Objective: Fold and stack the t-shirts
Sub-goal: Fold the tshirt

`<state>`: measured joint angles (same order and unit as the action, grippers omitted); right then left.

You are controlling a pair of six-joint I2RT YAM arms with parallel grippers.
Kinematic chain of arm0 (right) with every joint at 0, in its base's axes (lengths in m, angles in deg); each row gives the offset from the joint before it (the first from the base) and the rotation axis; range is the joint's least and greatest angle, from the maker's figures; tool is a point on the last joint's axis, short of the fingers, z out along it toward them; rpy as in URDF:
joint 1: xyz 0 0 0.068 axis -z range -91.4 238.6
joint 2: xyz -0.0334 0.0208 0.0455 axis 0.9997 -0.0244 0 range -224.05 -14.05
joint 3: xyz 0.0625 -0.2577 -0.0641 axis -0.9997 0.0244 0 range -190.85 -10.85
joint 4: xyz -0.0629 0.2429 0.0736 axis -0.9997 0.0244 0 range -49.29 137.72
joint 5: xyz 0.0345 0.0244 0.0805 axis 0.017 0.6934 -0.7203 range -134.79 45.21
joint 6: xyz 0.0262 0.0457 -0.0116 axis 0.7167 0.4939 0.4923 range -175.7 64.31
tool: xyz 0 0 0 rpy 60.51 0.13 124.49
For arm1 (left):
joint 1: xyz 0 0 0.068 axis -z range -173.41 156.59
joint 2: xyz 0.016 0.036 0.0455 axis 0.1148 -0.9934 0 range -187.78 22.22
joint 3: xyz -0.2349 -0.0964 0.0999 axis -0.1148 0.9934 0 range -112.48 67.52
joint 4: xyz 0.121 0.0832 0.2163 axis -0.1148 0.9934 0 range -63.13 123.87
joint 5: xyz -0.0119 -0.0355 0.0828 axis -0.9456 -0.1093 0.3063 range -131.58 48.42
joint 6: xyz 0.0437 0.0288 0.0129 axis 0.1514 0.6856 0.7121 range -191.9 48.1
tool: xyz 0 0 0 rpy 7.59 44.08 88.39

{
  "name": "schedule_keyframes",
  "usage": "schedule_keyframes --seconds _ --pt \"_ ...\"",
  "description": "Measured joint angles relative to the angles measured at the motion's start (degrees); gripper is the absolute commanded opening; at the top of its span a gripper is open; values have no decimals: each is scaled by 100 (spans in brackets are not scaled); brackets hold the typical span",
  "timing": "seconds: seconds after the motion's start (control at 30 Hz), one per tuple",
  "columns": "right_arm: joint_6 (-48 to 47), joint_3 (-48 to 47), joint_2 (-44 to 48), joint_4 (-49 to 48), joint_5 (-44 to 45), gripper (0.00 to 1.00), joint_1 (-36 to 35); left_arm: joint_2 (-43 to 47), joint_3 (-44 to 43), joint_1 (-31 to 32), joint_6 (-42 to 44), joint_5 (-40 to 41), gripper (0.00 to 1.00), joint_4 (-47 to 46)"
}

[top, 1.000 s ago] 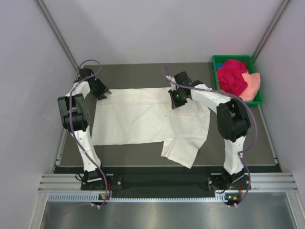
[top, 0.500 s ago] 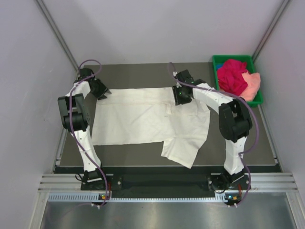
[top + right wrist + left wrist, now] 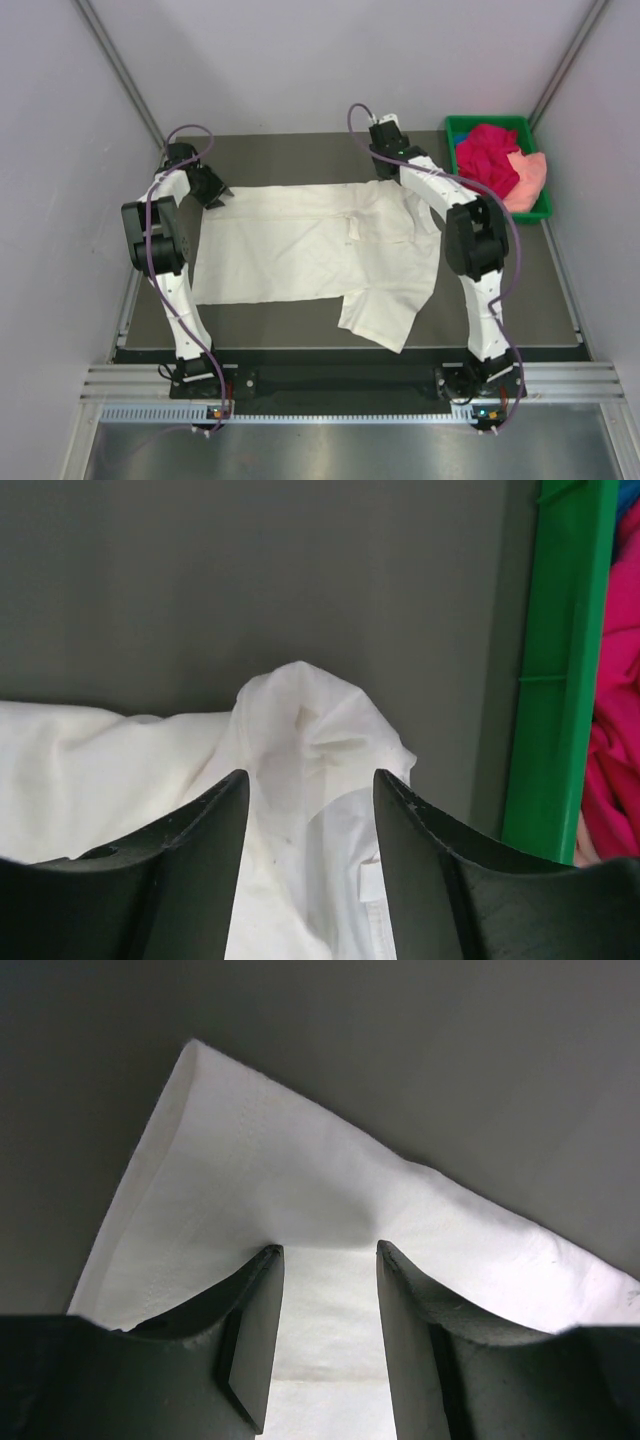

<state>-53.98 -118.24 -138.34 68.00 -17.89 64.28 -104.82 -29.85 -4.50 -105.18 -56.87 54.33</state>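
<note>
Nearward of both claws, our cream-white t-shirt (image 3: 300,245) lies spread, unfolded. Our left gripper (image 3: 328,1250) stands apart over its far corner. Our right gripper (image 3: 310,777) stands apart too, with rumpled cloth just beyond its tips. To its right, the green tray (image 3: 490,121) holds the magenta-red t-shirt (image 3: 487,160) and the peach-pink t-shirt (image 3: 530,178). We judge nothing folded yet.

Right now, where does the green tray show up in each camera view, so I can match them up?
Top external: the green tray is in the upper right of the picture, holding bunched red and pink cloth.
Left wrist: not in it.
Right wrist: the tray's wall runs down the right edge.
Shared landmark: the cream-white t-shirt, which shows in all three views.
</note>
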Motion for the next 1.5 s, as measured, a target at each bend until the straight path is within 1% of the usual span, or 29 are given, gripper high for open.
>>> schedule_keyframes --seconds 0.1,0.3,0.4,0.43,0.5,0.53,0.6,0.63,0.7,0.8,1.0,1.1,1.27,1.4,1.47,1.5 --pt "-221 -256 -452 -72 79 54 -7 0 -2 0 0 0 49 2" --pt "-584 -275 -828 -214 345 56 -72 -9 -13 4 0 20 48 15" --pt "-844 -601 -1117 -289 717 51 -125 -31 -48 7 -2 28 48 55" --pt "-931 -726 -1228 -328 887 41 -142 -33 -52 7 -2 37 48 61" --pt "-1032 -876 -1368 -374 1165 31 -151 -39 -68 11 -2 63 48 76" --pt "-1051 -962 -1432 -391 1314 23 -146 -44 -81 15 -2 92 48 85" --pt "-990 -1021 -1478 -389 1467 16 -107 -70 -133 28 -2 157 48 127" --pt "-896 -1029 -1478 -365 1480 10 -87 -87 -166 35 -2 190 48 144" --pt "-658 -1032 -1449 -369 1362 6 15 -118 -232 42 -2 262 48 170" --pt "-136 -817 -1244 -328 778 4 275 -140 -269 44 -11 319 48 173" --pt "1064 94 -452 -450 -1036 1 1147 -184 -345 48 -39 426 48 192" --pt "1589 564 -168 -715 -1943 0 1539 -199 -382 48 -50 448 48 223" --pt "2476 1095 -61 -1169 -3388 0 2074 -212 -407 48 -83 472 48 249" --pt "3093 1462 -39 -1508 -4291 0 2332 -216 -417 48 -94 490 48 256" --pt "3421 1681 31 -1709 -4765 5 2422 -227 -442 48 -98 492 48 273" --pt "3523 1718 44 -1749 -4903 10 2481 -236 -457 48 -103 492 48 286"
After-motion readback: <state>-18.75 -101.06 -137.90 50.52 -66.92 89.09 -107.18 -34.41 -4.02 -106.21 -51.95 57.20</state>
